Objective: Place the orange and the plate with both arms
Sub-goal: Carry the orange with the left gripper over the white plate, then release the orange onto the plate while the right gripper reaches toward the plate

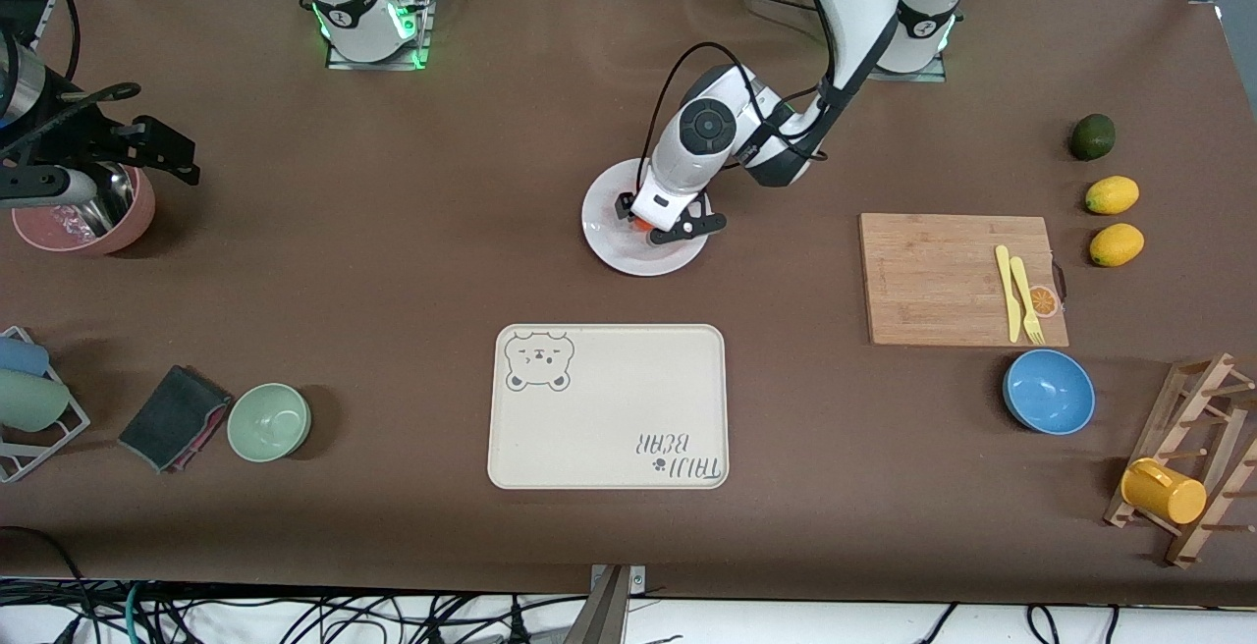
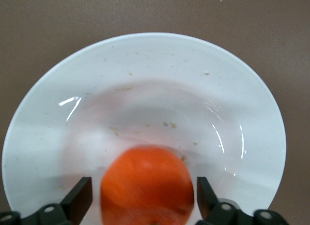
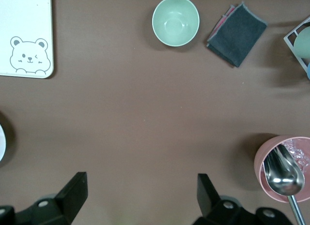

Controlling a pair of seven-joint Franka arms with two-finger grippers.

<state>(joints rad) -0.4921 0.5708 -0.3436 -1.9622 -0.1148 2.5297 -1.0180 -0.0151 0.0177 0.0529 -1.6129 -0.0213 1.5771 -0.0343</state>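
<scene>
Your left gripper (image 2: 143, 198) hangs low over the plate (image 2: 145, 70), fingers spread clear either side of the orange (image 2: 147, 184) resting in its well. Right gripper (image 3: 140, 193) waits apart beside the pink bowl (image 3: 264, 159), farther off.

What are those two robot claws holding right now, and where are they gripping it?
Nothing. The left gripper stands open around the small round orange, which rests on the round white plate. The right gripper hangs open over bare table.
</scene>
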